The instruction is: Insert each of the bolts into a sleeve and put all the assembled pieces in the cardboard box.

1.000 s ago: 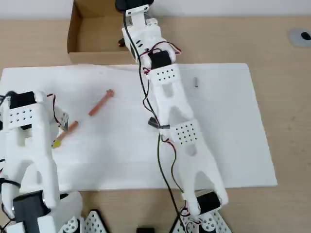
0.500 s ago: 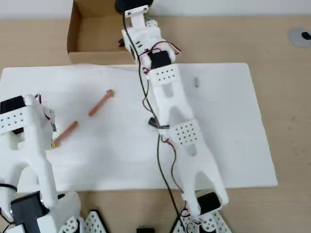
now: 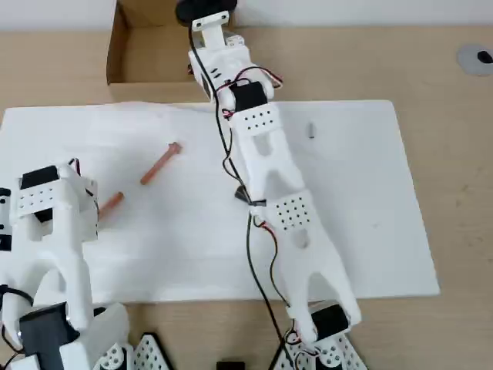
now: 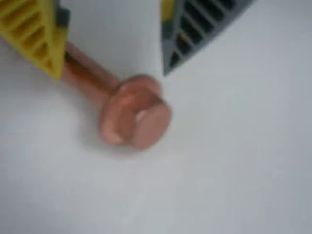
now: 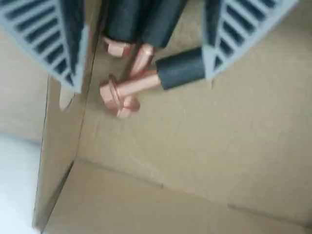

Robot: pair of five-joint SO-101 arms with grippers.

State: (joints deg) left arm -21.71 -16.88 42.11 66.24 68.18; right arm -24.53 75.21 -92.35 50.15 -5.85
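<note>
Bolt (image 4: 134, 117) within parted left gripper (image 4: 111, 72); right gripper (image 5: 141, 79) parted over cardboard box (image 5: 195, 165)

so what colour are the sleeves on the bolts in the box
Black sleeves, on copper-coloured bolts; the right wrist view shows them best.

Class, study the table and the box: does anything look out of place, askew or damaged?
Nothing looks damaged or spilled. One bare bolt lies slanted on the white sheet, and a second bolt lies at the left gripper. Both lack sleeves, while sleeved bolts lie jumbled in the cardboard box.
</note>
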